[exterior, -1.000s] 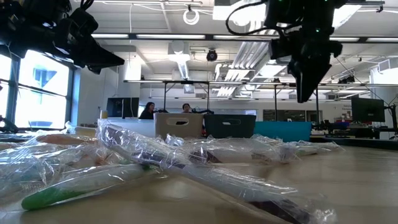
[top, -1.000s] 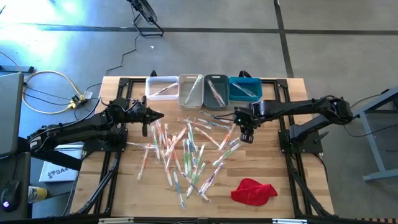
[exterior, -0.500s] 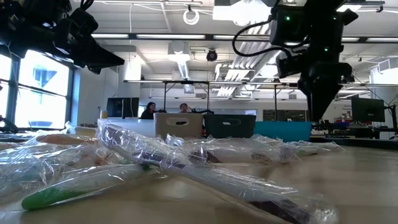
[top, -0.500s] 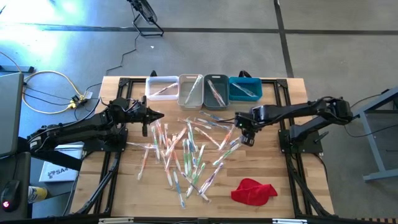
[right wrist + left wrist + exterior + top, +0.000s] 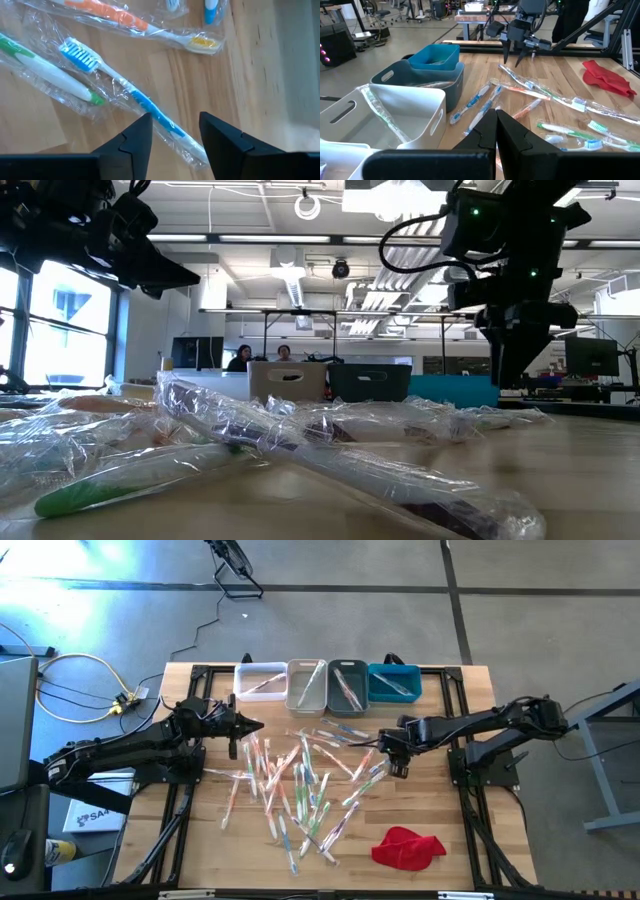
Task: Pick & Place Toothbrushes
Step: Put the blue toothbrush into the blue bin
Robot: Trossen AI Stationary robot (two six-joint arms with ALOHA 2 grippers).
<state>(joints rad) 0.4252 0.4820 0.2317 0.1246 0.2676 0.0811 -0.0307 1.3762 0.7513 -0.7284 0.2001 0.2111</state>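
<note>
Dozens of wrapped toothbrushes (image 5: pixel 300 780) lie strewn over the middle of the wooden table, with pink, orange, green, blue and white handles. My right gripper (image 5: pixel 395 764) hangs open over the pile's right edge, pointing down. In the right wrist view a blue-handled toothbrush (image 5: pixel 150 107) lies on the wood just beneath the right gripper (image 5: pixel 175 132), its handle running between the two fingers, untouched. My left gripper (image 5: pixel 252 725) is shut and waits above the pile's far-left part, near the white bin; the left wrist view shows the left gripper (image 5: pixel 496 131) empty.
A row of bins stands along the far edge: white (image 5: pixel 260 680), beige (image 5: pixel 306 685), grey (image 5: pixel 347 688) and blue (image 5: pixel 394 683), each with toothbrushes inside. A red cloth (image 5: pixel 408 846) lies near the near-right corner. Bare wood shows along the right side and the near-left.
My right gripper has come down toward the toothbrushes at the pile's right edge, shifting a little toward the table's right and near edges. The left arm and the toothbrushes have kept still.
</note>
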